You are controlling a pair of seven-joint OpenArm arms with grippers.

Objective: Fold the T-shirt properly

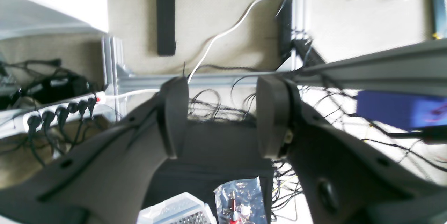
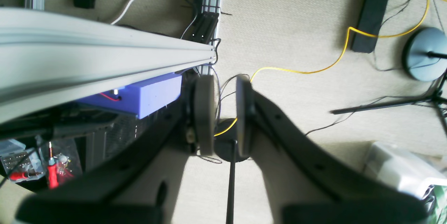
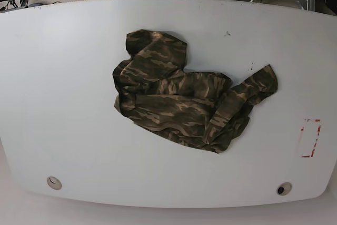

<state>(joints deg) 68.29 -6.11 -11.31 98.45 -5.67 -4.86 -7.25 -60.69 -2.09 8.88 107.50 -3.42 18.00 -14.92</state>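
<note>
The soft camouflage-print cloth T-shirt (image 3: 181,98) lay crumpled mid-counter (image 3: 63,104). Limp and light, it looked best pinched at the right sleeve. Left gripper (image 1: 223,119) gaped empty; right gripper (image 2: 224,112) narrowly parted, empty.

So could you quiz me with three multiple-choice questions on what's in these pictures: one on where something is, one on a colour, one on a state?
1. Where does the T-shirt lie?
A. near the middle of the white table
B. hanging off the table's edge
C. on the floor

2. What print does the T-shirt have?
A. plain blue
B. green, brown and tan camouflage
C. red stripes

3. How is the T-shirt now?
A. neatly folded
B. crumpled in a heap
C. held up by a pincer

Answers:
1 A: the base view shows bare tabletop all around it.
2 B: streaks of those colours cover the cloth.
3 B: it is bunched and creased, and no pincer appears over the table.
</note>
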